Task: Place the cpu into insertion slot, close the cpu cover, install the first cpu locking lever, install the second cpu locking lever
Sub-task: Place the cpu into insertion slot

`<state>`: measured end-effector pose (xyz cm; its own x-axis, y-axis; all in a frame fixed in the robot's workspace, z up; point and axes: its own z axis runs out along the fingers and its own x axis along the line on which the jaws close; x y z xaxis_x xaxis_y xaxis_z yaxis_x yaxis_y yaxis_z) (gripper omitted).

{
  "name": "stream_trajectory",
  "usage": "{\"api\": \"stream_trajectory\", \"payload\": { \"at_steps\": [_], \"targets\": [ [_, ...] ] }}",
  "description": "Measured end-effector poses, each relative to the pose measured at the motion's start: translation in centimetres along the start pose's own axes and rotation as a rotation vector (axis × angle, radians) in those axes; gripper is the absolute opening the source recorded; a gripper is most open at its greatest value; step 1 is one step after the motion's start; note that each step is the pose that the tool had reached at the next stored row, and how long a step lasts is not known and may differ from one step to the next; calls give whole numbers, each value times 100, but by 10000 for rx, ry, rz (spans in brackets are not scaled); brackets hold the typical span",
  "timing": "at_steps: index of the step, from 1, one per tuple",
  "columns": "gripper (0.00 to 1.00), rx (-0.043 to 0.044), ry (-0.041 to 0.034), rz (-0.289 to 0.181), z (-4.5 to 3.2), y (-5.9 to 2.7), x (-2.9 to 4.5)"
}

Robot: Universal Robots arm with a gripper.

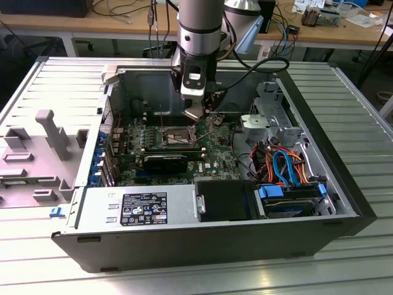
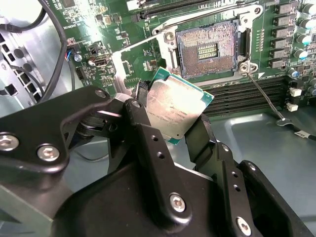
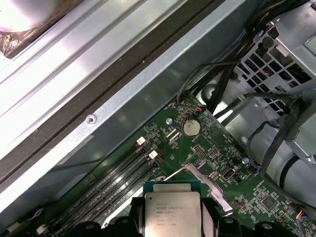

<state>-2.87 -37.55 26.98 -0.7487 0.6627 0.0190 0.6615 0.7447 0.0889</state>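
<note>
My gripper [image 2: 174, 114] is shut on the cpu [image 2: 168, 101], a flat square chip with a silvery top and a green edge, held by two opposite sides between the black fingers [image 2: 143, 106]. The chip hangs tilted above the motherboard, a short way off the insertion slot [image 2: 207, 48], whose gold-brown contact field lies bare. The cpu cover [image 2: 123, 61] stands swung up at the slot's side. A thin wire locking lever [image 2: 264, 98] sticks out from one slot corner. In the exterior view the gripper [image 1: 198, 112] hovers just to the right of the slot [image 1: 174, 132]. The first wrist view has the cpu [image 3: 172, 212] and the cover [image 3: 205, 178].
The open computer case [image 1: 331, 184] walls in the board. Long black memory slots [image 2: 247, 98] run beside the socket. A card [image 1: 166, 163], bundled orange and blue cables [image 1: 279, 163], a drive cage [image 1: 267, 120] and the power supply [image 1: 138, 209] surround it. A grey fixture [image 1: 37, 153] lies outside.
</note>
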Motion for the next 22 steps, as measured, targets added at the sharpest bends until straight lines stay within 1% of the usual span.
{"api": "stream_trajectory", "payload": {
  "at_steps": [22],
  "targets": [
    [55, -7, -34, 373, 3, 0, 0]
  ]
}}
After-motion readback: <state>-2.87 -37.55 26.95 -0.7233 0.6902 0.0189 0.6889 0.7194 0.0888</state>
